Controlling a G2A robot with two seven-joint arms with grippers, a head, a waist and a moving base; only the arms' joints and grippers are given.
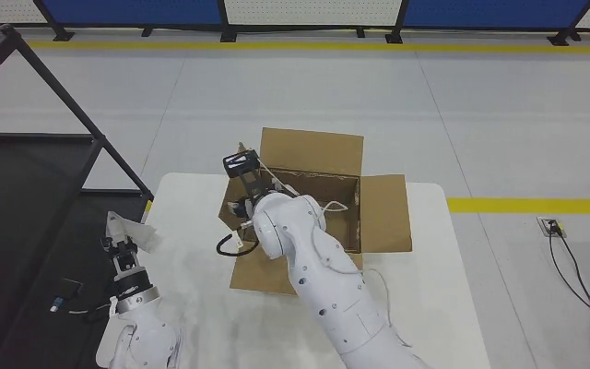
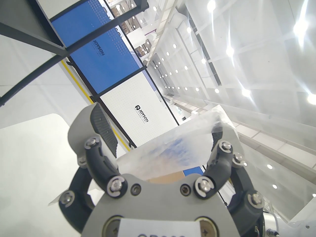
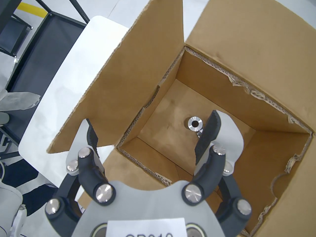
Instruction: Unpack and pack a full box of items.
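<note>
Right claw [image 3: 151, 122], jaws apart, hangs over the open box [image 3: 246, 38]; the metal fitting [image 3: 195, 123] lies straight below on its floor. Left claw [image 2: 158, 124], well away, is open with a bag [image 2: 172, 146] draped on it.

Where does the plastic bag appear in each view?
Top view: plastic bag at the left gripper, just left of the white table.
Left wrist view: across that gripper, near the camera.
Right wrist view: beyond the table, away from the box.
Shared landmark: the white table.

One right claw [image 3: 152, 127] finger [image 3: 209, 134] partly hides the metal fitting [image 3: 194, 123] inside the box [image 3: 246, 40].
</note>
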